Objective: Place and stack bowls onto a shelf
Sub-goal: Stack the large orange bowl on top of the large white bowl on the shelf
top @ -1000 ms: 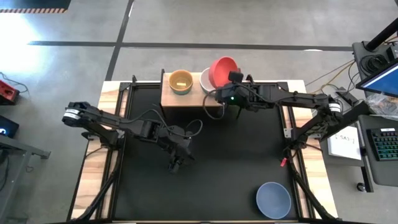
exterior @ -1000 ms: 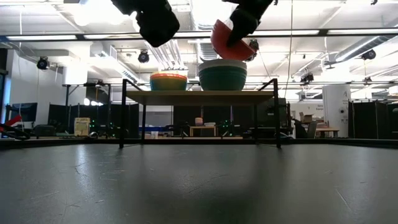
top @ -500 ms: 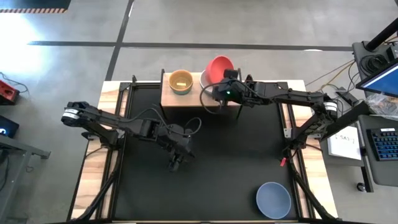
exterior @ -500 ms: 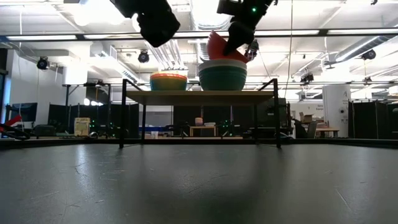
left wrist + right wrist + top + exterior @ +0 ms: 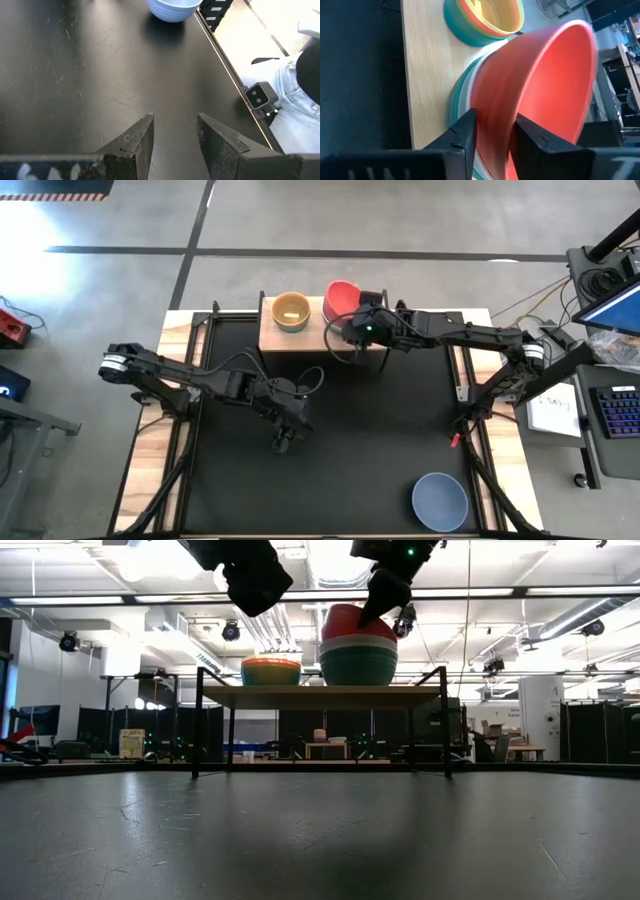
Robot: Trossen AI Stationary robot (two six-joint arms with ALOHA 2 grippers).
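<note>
**Red bowl lowered onto right-hand stack**

Since the earlier frames, the red bowl [image 5: 341, 297] had come down from a raised, tilted hold to rest on the white bowl [image 5: 358, 642] and teal bowl [image 5: 358, 664], and the right pincer's jaws had begun to part.

Item 1. Red bowl: topmost of a three-bowl stack at the right end of the shelf [image 5: 277, 338]. In the right wrist view it sat somewhat tilted in the stack, not fully nested.

Item 2. Right pincer [image 5: 362, 308]: over the near rim of the red bowl. The right wrist view showed the jaws to either side of the bowl's wall, spread a little; whether they were touching it cannot be told. Judged as mid-release.

Item 3. Small stack [image 5: 291, 311]: yellow bowl uppermost, with coloured rims beneath it, at the left end of the shelf, beside the large stack.

Item 4. Blue bowl [image 5: 440, 501]: alone on the desk [image 5: 360, 440], at the near right corner, well apart from the shelf. Not yet shelved.

Item 5. Left pincer [image 5: 283, 442]: waiting above the middle of the desk, jaws spread, holding nothing.

Assessment: with the red bowl delivered, the blue bowl appeared to be the one item outstanding; the red bowl may want settling before another goes on top.
</note>
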